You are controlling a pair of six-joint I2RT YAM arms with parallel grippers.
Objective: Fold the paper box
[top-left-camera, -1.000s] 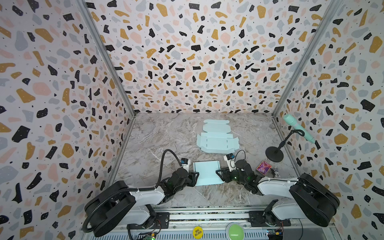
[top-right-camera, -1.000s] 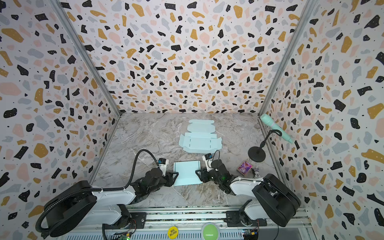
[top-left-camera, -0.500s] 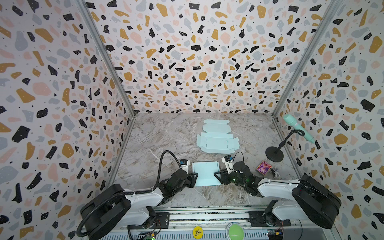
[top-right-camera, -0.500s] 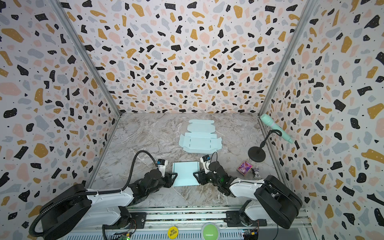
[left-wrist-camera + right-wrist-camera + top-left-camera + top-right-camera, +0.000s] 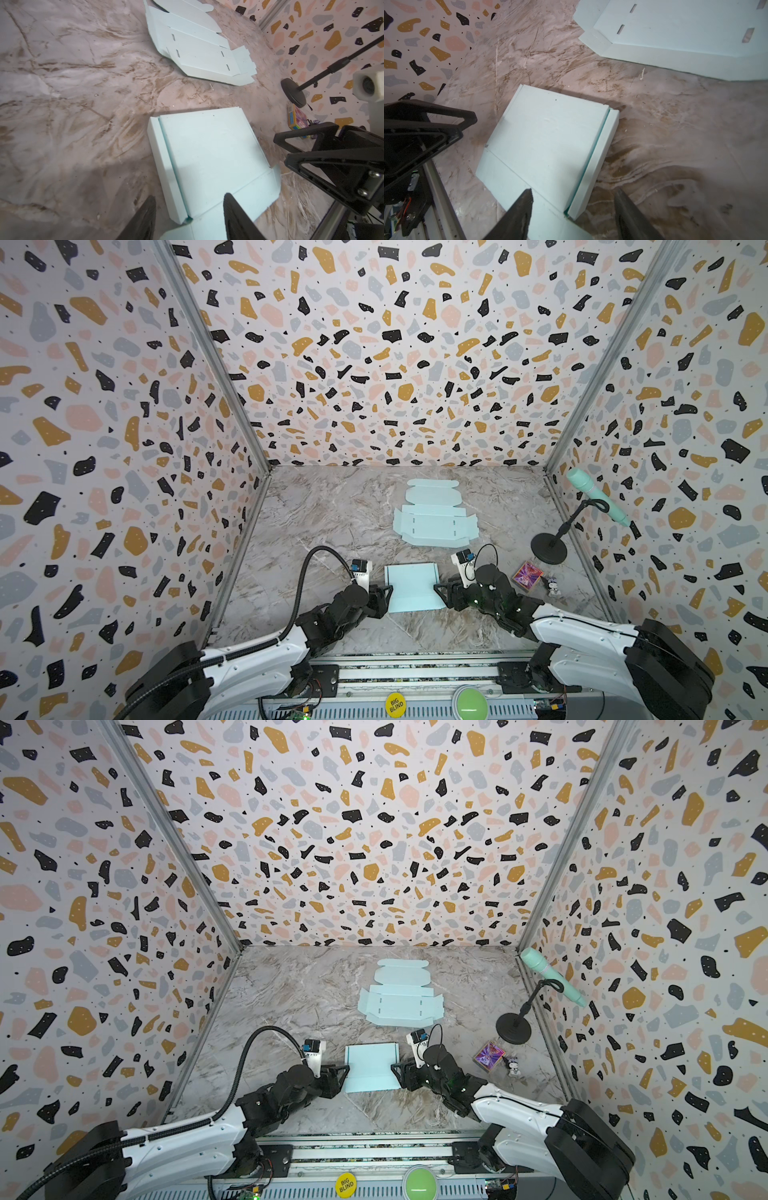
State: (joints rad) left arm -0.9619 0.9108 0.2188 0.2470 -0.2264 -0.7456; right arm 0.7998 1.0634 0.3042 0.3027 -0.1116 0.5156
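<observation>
We see the paper box (image 5: 413,587) as a pale blue-green, flat, closed rectangle lying at 6 o'clock on the marbled surface (image 5: 332,514). In both top views it reads as a plain panel with a thin crease along its 9 o'clock and 3 o'clock edges. The left pincer (image 5: 385,598) sits at the box's 9 o'clock side and the right pincer (image 5: 439,593) at its 3 o'clock side, each close against an edge.

The wrist views add detail that we cannot make out from above. The left wrist view shows a narrow side strip set off from the lid by a darker seam, and a flap along the near edge. Both wrist views show the jaws standing apart, straddling a near corner of the box without clamping it.

Unfolded box sheets (image 5: 434,522) lie flat toward 12 o'clock of the box. A microphone stand (image 5: 548,546) and a small colourful pack (image 5: 528,575) sit toward 3 o'clock. We find both in the left wrist view, neither in the right wrist view.
</observation>
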